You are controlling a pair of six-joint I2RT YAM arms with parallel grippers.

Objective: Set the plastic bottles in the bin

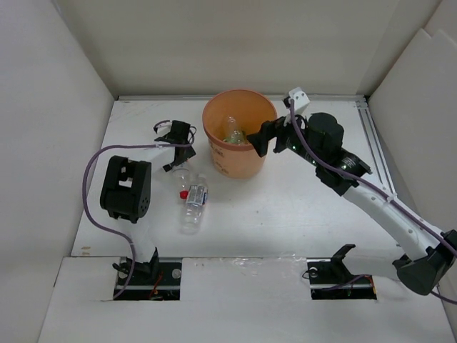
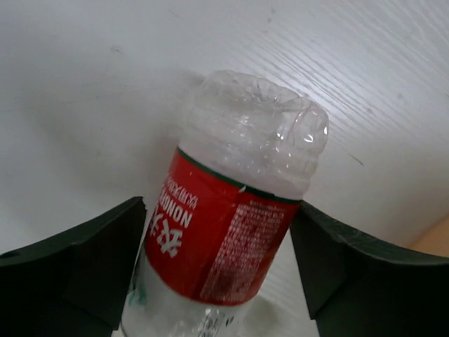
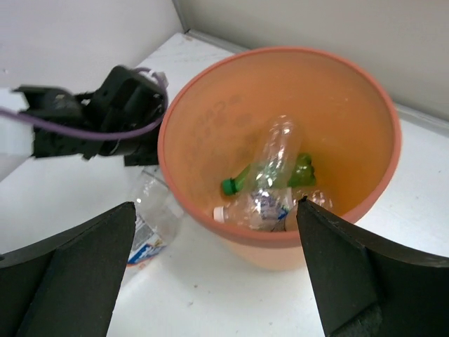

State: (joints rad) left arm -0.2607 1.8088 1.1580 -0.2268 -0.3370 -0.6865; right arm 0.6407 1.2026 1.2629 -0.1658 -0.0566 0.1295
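Note:
The orange bin [image 1: 230, 161] stands at the back middle of the table. It holds a green bottle [image 3: 238, 182] and clear bottles [image 3: 272, 158]. My right gripper [image 1: 263, 139] hangs open and empty over the bin's near rim [image 3: 216, 207]. A clear bottle with a red label [image 2: 217, 246] lies on the table left of the bin. My left gripper [image 1: 176, 161] is down over it, with a finger on each side of the label [image 2: 217, 210]. A second clear bottle with a blue label [image 1: 195, 201] lies just beside it, and it also shows in the right wrist view [image 3: 149, 228].
White walls enclose the table on the left, back and right. My left arm's black elbow [image 1: 127, 189] and purple cable [image 1: 89, 186] sit left of the bottles. A metal rail [image 1: 376, 146] runs along the right side.

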